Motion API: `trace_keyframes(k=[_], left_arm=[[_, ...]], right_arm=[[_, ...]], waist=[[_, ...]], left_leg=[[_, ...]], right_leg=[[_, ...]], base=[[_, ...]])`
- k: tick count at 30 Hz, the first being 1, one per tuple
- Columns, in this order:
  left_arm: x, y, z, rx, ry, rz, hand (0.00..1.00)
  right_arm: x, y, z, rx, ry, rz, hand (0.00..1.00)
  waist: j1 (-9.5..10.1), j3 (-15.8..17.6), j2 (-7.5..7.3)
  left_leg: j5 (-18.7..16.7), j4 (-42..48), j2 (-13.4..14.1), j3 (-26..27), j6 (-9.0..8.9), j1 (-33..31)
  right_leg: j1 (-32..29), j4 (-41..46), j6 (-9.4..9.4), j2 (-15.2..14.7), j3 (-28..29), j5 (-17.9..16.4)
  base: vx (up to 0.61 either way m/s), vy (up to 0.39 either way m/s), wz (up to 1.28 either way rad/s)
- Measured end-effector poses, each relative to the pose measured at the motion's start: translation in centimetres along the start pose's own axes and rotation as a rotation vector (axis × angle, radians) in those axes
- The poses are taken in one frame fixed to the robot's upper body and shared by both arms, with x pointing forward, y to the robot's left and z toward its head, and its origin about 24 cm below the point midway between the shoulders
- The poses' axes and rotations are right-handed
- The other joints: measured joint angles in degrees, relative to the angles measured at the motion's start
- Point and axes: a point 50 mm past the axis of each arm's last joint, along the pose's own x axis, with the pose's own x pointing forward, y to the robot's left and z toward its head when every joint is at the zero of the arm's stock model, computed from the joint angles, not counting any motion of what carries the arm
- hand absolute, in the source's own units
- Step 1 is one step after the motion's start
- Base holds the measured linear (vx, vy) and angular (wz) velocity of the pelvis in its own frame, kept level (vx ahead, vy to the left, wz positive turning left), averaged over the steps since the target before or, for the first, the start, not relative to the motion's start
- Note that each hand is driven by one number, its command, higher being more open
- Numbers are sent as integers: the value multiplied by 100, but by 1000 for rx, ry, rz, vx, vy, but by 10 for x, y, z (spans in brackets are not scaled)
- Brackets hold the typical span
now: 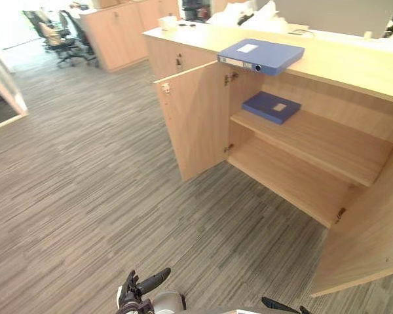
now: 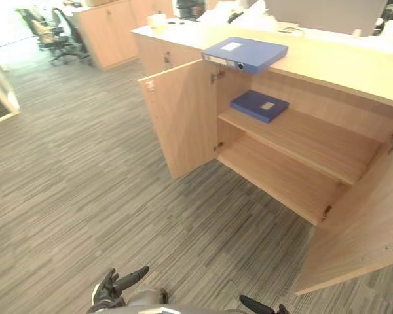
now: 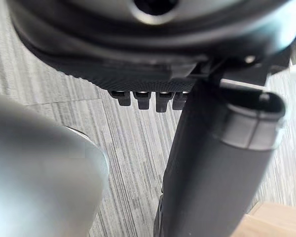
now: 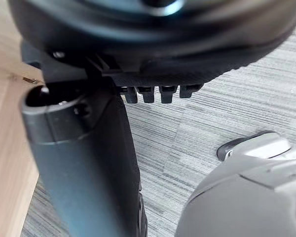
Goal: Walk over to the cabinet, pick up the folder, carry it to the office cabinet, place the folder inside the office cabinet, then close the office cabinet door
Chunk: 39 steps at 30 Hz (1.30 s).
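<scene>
- Left hand (image 1: pixel 143 288), near edge of the scene, left of centre: fingers (image 3: pixel 143 98) lie straight and relaxed, thumb extended. They hold nothing and touch nothing, with grey striped carpet (image 1: pixel 85 196) beneath. Judged: the hand is carried low and empty because the robot stands well apart from the cabinet.
- Left door (image 1: pixel 193 121) of the light wooden cabinet (image 1: pixel 354 65) stands wide open, swung towards the near left. Judged: this leaves the compartment ready to receive.
- Blue box folder with a white label (image 1: pixel 261 55) lies flat on the cabinet top, far from both hands. Its near edge juts slightly over the open compartment. Judged: this is the task's folder, not yet picked up, and the overhang offers a graspable edge.
- Second, darker blue folder (image 1: pixel 271 106) lies flat on the upper shelf (image 1: pixel 327 140), directly below the first.
- Right hand (image 2: pixel 255 305), near edge, right of centre: fingers (image 4: pixel 153 93) loose and straight, empty, over carpet.
- Right door (image 1: pixel 373 229) hangs open at near right.
</scene>
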Motion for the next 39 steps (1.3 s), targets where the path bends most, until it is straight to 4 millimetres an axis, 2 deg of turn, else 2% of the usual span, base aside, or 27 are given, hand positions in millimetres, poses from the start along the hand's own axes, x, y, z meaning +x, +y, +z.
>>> trace_keyframes(k=[1,2,4,5,6,7,8,9,10,11,12,15,17,18,19,20,21,22,23,24,26,28,29,32,35,38,39], left_arm=[[0,0,-2,-10,9,8,100],[0,6,-4,-44,20,33,100],[0,15,-6,-63,29,76,100],[0,17,-6,-66,34,85,100],[0,16,-7,-62,43,84,100],[0,15,-10,-55,52,81,100],[-1,13,-15,-34,71,70,100],[-1,11,-16,-18,74,59,100],[-1,11,-15,4,72,51,100],[0,10,-14,22,69,45,100],[2,5,-10,77,65,19,100],[7,-3,-2,102,57,-4,100],[9,-11,4,99,42,-21,100],[10,-16,7,98,34,-33,100],[9,-21,5,101,40,-46,100],[8,-29,3,95,43,-63,100],[5,-37,-2,92,54,-84,100],[5,-38,-3,98,57,-97,100],[5,-37,-2,92,55,-94,100],[5,-35,2,72,38,-80,100],[6,-31,7,52,16,-65,100],[6,-31,10,52,0,-71,100],[6,-33,12,51,-10,-80,100],[7,-35,19,44,-32,-81,100],[8,-33,24,20,-55,-65,100],[9,-35,28,1,-72,-65,100],[9,-36,28,-1,-68,-66,100]], right_arm=[[0,-1,0,-1,1,-4,100],[0,2,-1,1,6,3,100],[-1,9,2,26,3,26,100],[-1,18,8,48,-6,52,100],[-1,25,12,70,-10,70,100],[-1,27,15,93,-16,84,100],[-1,23,20,75,-47,82,100],[-1,22,21,63,-56,78,100],[-1,23,21,48,-63,78,100],[-1,25,21,47,-65,82,100],[-2,28,24,44,-77,94,100],[-2,34,32,55,-98,117,100],[-2,36,37,70,-117,125,100],[-2,34,34,72,-111,122,100],[-1,29,32,87,-100,111,100],[1,19,29,84,-87,88,100],[2,9,22,80,-62,62,100],[2,5,14,87,-28,51,100],[2,5,13,85,-25,51,100],[2,4,11,80,-20,51,100],[1,7,10,58,-16,61,100],[1,8,7,26,-12,68,100],[1,9,9,9,-19,74,100],[2,18,21,5,-49,94,100],[1,31,31,4,-75,122,100],[-1,38,32,7,-88,137,100],[-2,37,30,6,-83,135,100]], waist=[[8,-48,35],[39,-150,-9],[56,-335,-219],[102,-364,-275],[176,-357,-275],[183,-368,-242],[147,-419,-167],[122,-449,-127],[94,-522,-130],[63,-526,-147],[-4,-510,-164],[-88,-327,-186],[-124,-171,-225],[-124,-138,-320],[-133,-104,-337],[-165,-120,-182],[-197,-136,-50],[-291,-117,7],[-294,-116,9],[-266,-93,35],[-252,-68,5],[-248,-58,-23],[-212,-59,-31],[-3,-25,-61],[57,29,-115],[100,46,-141],[110,24,-102]], left_leg=[[105,-75,-29,-88,30,8],[389,179,-117,79,-157,-56],[68,286,-354,606,83,49],[-16,141,-478,999,218,316],[-25,-197,-597,1428,323,769],[-19,-375,-663,1557,353,1008],[-8,-741,-763,1796,403,1433],[-7,-971,-815,1926,418,1678],[-5,-1219,-868,2064,422,1905],[-2,-1322,-875,2121,428,2033],[-2,-1490,-826,2193,449,2187],[-26,-1745,-687,2327,477,2479],[-109,-1865,-626,2327,388,2667],[-200,-1860,-671,2254,252,2757],[-284,-1849,-632,2141,177,2877],[-351,-1821,-483,2047,181,2903],[-407,-1490,-326,1953,98,2868],[-547,-360,60,1858,-228,2453],[-554,-36,147,1836,-314,2329],[-513,1352,503,1715,-735,1801],[-469,2954,860,1682,-872,1266],[-433,3554,980,1793,-755,919],[-435,3533,982,1884,-544,677],[-444,2750,931,1983,-252,253],[-358,1405,799,1591,-120,96],[162,169,595,1033,3,-111],[640,-237,496,880,85,-146]], right_leg=[[55,-33,129,-62,96,-73],[88,-9,327,-294,236,-152],[-255,424,650,-790,200,-2],[-634,1122,562,-1119,164,142],[-1099,2038,224,-1431,80,390],[-1260,2409,94,-1569,-53,507],[-1504,3056,-232,-1803,-441,667],[-1683,3406,-334,-1922,-718,724],[-1920,3687,-292,-1973,-977,699],[-2012,3724,-238,-1946,-1088,664],[-2277,3691,-122,-1736,-1306,444],[-2777,3486,-118,-1179,-1525,217],[-2973,3114,-163,-975,-1761,230],[-2939,2580,-353,-956,-1811,382],[-2840,2628,-667,-960,-1913,218],[-2705,2593,-644,-860,-2062,61],[-2521,2548,-626,-781,-2259,-146],[-2199,2354,-699,-588,-2477,-242],[-2132,2287,-714,-533,-2503,-251],[-1846,1977,-759,-241,-2533,-239],[-1357,1539,-838,91,-2507,-196],[-897,1091,-866,294,-2435,-158],[-719,870,-862,382,-2308,-129],[-439,514,-774,448,-1755,-44],[-123,330,-615,365,-1386,-31],[242,85,-303,219,-1194,-116],[393,-13,-159,189,-1136,-188]], base=[[558,543,-70],[474,521,-80],[443,517,-105],[411,486,-151],[451,556,-144],[386,505,-129],[267,379,-89],[239,316,-90],[183,200,-63],[297,167,-66],[249,55,-49],[222,-70,-39],[205,-160,-4],[171,-204,29],[311,-320,40],[407,-327,54],[552,-428,69],[412,-312,58],[395,-339,19],[217,-168,-19],[361,-227,-38],[321,-161,-36],[287,-95,-61],[348,-14,-93],[297,88,-78],[404,228,-42],[557,403,-30]])
